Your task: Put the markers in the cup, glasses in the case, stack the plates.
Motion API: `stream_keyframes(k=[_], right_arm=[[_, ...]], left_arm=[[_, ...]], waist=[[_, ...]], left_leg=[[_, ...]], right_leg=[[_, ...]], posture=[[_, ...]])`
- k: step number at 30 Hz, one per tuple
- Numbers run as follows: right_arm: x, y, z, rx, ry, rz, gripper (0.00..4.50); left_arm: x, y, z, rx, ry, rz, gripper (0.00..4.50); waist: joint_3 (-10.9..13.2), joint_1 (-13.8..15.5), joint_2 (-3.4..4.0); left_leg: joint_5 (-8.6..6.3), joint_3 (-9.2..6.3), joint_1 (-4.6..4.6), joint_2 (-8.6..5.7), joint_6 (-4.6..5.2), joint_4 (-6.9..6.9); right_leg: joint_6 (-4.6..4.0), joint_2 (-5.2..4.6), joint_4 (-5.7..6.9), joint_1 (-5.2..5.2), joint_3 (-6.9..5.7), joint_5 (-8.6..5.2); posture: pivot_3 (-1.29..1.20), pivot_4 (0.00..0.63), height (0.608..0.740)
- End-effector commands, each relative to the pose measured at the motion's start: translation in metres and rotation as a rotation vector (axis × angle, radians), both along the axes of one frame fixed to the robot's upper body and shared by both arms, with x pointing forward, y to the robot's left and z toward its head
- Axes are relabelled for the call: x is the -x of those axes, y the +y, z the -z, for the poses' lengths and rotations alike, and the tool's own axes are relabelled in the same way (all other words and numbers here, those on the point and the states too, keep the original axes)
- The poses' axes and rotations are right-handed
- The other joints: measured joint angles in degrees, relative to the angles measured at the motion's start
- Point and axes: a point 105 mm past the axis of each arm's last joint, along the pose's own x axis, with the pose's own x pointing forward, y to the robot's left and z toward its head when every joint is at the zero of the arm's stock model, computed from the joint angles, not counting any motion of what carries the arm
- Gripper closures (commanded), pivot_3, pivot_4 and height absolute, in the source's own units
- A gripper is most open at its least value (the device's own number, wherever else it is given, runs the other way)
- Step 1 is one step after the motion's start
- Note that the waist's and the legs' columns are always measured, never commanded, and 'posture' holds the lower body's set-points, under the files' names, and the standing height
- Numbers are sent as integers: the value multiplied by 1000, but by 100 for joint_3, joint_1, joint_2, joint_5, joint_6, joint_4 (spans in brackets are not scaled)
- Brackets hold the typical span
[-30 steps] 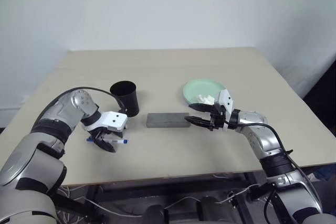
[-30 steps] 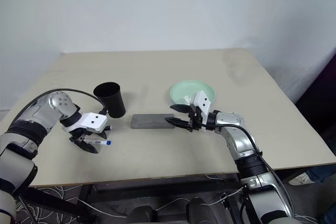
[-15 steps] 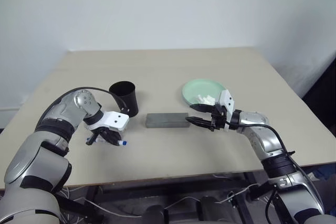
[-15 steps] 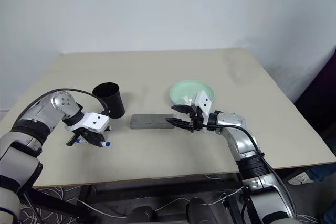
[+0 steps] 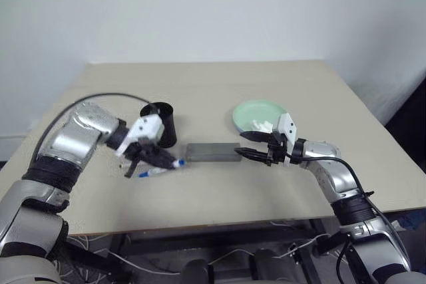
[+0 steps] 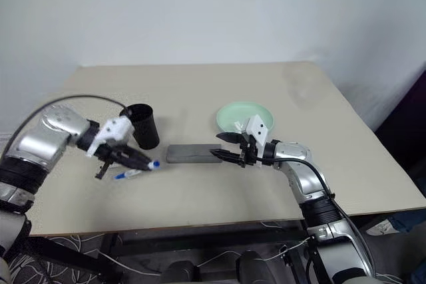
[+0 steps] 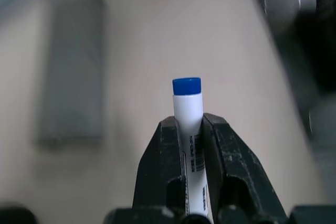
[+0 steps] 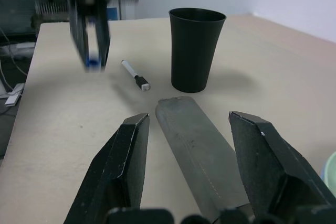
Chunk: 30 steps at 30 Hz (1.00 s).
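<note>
A: While the left gripper (image 5: pixel 152 159) is pinched tight on the blue-capped marker (image 5: pixel 174 163) above the table (image 5: pixel 219 84), where should it go?

B: In the head view, the cup (image 5: pixel 160 124) stands at 12 o'clock of that gripper, just beside it. I would lift higher, tip the marker upright and centre it over the rim before letting go; the cup is light, tapered plastic and could topple if nudged.

A: Left wrist view?

B: 2 black fingers (image 7: pixel 157 171) clamp a smooth white barrel, blue cap proud of the tips, so the grip looks firm.

A: And the right wrist view?

B: The right gripper (image 8: pixel 194 129) stands half open, holding nothing, its jaws flanking the end of the flat grey case (image 8: pixel 197 148). Marker 2 (image 8: pixel 134 75), black-tipped, lies at 9 o'clock of the cup. The mint plate (image 5: pixel 258 115) carries a tissue wad (image 5: pixel 261 125).
</note>
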Motion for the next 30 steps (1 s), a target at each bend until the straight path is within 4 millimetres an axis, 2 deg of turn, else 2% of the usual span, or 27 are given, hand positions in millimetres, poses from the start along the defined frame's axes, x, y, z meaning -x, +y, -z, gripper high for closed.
stream_keyframes(k=[1, 5, 7, 13, 16, 20, 30], right_arm=[[-2, 0, -16, -16, -58, -3, 1871], [-2, 1, -16, -13, -57, -11, 1871], [-2, 1, -15, -10, -57, -16, 1871], [-3, 2, -17, -6, -57, -27, 1871], [-3, 3, -17, -6, -58, -29, 1871], [-3, 3, -17, -7, -61, -29, 1871], [-2, 0, -15, -9, -63, -12, 1871]], left_arm=[[-12, -5, -41, 244, -77, -128, 4389], [-34, -1, -85, 566, -221, -316, 4389], [-47, 11, -92, 631, -292, -436, 4389], [-73, 44, -90, 708, -465, -692, 4389], [-81, 54, -90, 764, -513, -771, 4389], [-88, 56, -89, 850, -516, -808, 4389], [-101, 50, -69, 849, -473, -842, 4389]], waist=[[0, 0, 0], [0, 3, 0], [-1, 3, 0], [-2, 5, 1], [-3, 8, -1], [-3, 8, -3], [-3, 5, -3]], left_leg=[[0, -2, 0, 1, 0, 0], [1, -6, 6, 6, -1, 0], [1, -8, 6, 7, -2, 2], [1, -5, 10, 3, -4, -1], [1, -7, 8, -1, -4, 0], [1, -7, 1, -5, -5, 1], [0, -6, 3, -6, -5, -2]], right_leg=[[0, 1, 2, -1, -3, 0], [0, 5, 10, -1, -10, 1], [1, 4, 10, -1, -13, 2], [0, 4, 7, 4, -13, 4], [0, 0, 0, 9, -15, 4], [2, -4, -10, 11, -15, 5], [2, -3, -8, 10, -16, 5]], posture=[[0, 0, 737], [0, 0, 737], [0, 0, 737], [0, 0, 737], [0, 0, 737], [0, 0, 737], [0, 0, 737]])
